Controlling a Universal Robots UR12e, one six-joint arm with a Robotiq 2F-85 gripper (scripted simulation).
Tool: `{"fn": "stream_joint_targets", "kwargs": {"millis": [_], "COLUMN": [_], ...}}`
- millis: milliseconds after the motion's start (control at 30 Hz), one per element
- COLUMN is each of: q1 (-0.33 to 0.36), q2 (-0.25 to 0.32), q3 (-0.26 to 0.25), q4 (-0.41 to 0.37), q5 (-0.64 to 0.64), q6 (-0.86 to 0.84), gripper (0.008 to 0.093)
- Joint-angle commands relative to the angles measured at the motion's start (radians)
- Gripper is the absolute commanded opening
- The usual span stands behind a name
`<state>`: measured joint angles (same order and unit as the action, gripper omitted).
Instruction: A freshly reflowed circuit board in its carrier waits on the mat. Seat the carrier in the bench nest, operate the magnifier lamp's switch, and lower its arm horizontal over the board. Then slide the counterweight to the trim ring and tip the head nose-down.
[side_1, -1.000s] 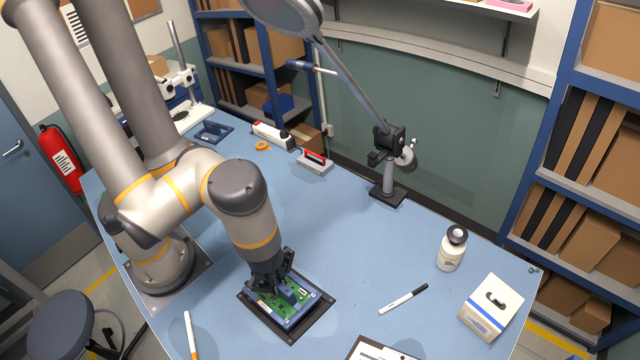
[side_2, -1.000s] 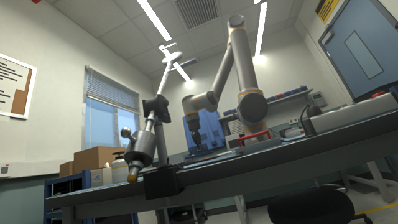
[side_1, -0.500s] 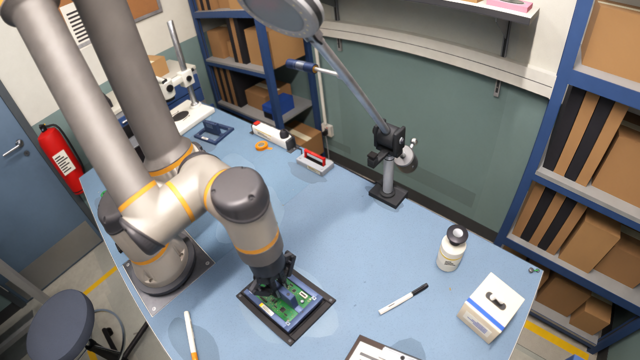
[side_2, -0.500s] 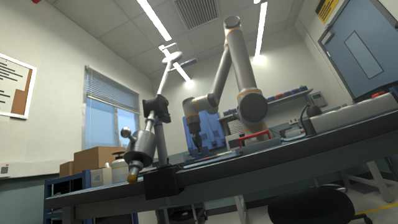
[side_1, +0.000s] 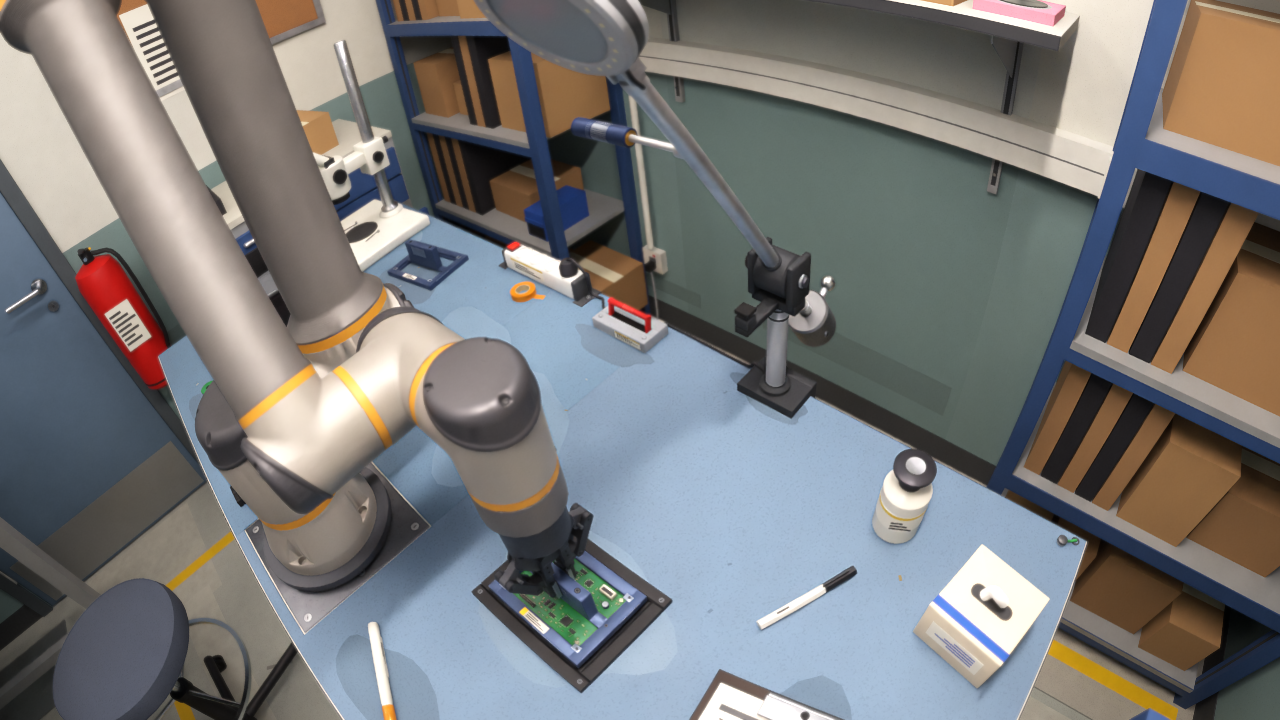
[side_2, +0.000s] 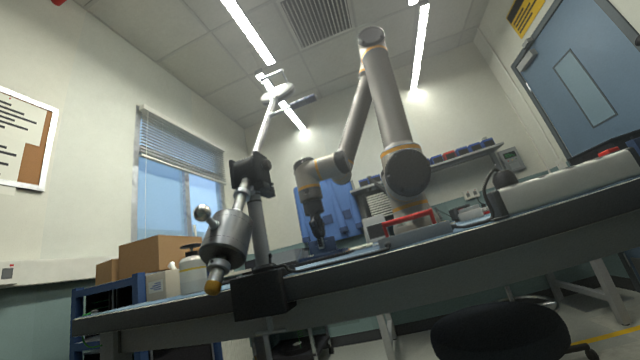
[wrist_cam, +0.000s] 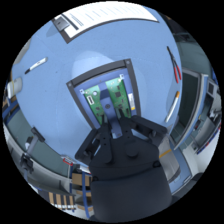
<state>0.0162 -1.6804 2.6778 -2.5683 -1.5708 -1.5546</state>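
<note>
My gripper (side_1: 557, 580) (wrist_cam: 116, 120) (side_2: 320, 240) is closed on the raised blue handle of the carrier (side_1: 573, 611) (wrist_cam: 109, 102), which carries the green circuit board and sits inside the dark frame of the bench nest (side_1: 573, 618) (wrist_cam: 105, 91) near the table's front edge. The magnifier lamp's post (side_1: 777, 345) (side_2: 257, 220) stands by the back wall. Its arm (side_1: 698, 166) slopes steeply up to the round head (side_1: 568, 27) (side_2: 277, 91). A blue-handled rod (side_1: 609, 134) sticks out from the arm. A round counterweight (side_1: 813, 321) (side_2: 227, 235) hangs at the pivot.
A white box (side_1: 980, 613) sits at the table's right corner, with a white bottle (side_1: 902, 497) and a marker (side_1: 806, 598) nearby. A second pen (side_1: 380, 667) lies left of the nest and a clipboard (side_1: 761, 703) at the front edge. Shelving lines the right side.
</note>
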Motion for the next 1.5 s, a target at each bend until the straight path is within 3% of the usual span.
{"fn": "stream_joint_targets", "kwargs": {"millis": [0,1467], "q1": [0.0,0.0], "q2": [-0.001,0.024], "q3": [-0.002,0.005], "q4": [-0.001,-0.031], "q5": [0.0,0.0], "q6": [0.0,0.0], "gripper": [0.008,0.008]}}
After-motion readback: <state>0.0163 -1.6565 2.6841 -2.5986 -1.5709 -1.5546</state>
